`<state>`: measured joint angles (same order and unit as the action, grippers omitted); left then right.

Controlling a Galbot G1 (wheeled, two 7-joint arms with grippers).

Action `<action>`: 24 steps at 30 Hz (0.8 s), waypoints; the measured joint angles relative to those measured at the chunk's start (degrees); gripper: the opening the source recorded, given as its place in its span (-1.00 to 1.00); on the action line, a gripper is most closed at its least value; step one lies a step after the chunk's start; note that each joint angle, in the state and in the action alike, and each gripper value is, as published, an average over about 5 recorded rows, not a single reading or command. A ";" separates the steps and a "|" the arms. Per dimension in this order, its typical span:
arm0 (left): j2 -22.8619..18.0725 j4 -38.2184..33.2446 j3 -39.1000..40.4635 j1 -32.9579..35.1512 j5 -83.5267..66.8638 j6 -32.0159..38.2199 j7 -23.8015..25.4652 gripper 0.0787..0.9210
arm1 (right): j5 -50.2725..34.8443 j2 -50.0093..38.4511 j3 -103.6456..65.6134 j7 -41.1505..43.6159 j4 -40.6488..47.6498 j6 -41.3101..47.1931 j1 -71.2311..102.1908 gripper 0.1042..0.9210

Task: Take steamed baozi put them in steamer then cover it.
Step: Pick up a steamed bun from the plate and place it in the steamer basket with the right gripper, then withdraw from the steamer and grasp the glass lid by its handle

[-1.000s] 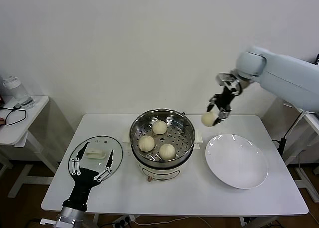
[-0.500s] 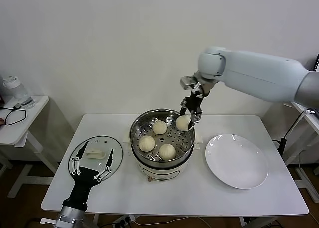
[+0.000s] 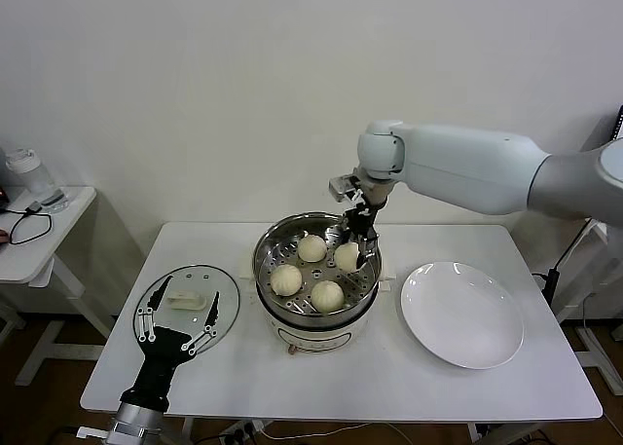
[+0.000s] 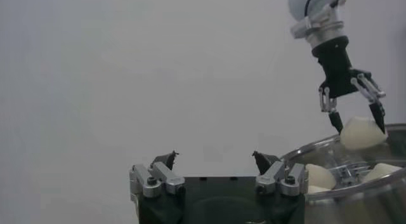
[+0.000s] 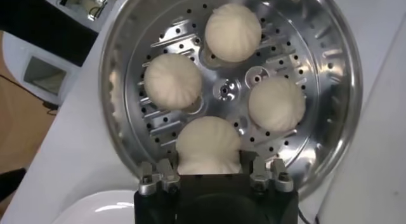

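Plain white wall (image 3: 195, 94); white table (image 3: 341, 382) on wooden floor (image 3: 39, 387); small white side table (image 3: 44, 231) at left.

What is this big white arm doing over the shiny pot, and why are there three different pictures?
It is a robot with two arms. One picture comes from a camera on its head, looking down at the table. The other two come from little cameras on its wrists.

The right end effector is shut on a bun, a soft white baozi, and holds it low inside the steamer, the shiny pot with holes in its tray. Three more buns already sit in there. The right wrist picture looks straight down on all four.

The left end effector is open, above the near edge of the glass lid lying on the table. A white plate with nothing on it sits on the other side.
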<state>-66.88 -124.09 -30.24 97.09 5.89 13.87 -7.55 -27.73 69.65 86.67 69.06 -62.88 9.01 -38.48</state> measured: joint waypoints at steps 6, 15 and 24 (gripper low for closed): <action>0.11 0.13 -0.03 -0.10 -0.05 0.18 -0.04 0.77 | 1.24 1.24 0.24 -0.12 1.73 -0.12 1.37 0.37; 0.06 0.24 -0.19 -0.20 -0.08 0.20 -0.09 0.77 | 2.41 2.25 0.02 -0.89 3.65 -0.40 3.15 0.62; -0.06 0.20 -0.47 -0.11 -0.01 0.19 -0.10 0.77 | 3.16 1.75 -1.18 -1.25 3.65 -0.64 3.79 0.76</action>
<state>-66.95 -123.89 -30.71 96.98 5.87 14.06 -7.65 -24.57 71.40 85.49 67.80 -59.23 8.37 -34.69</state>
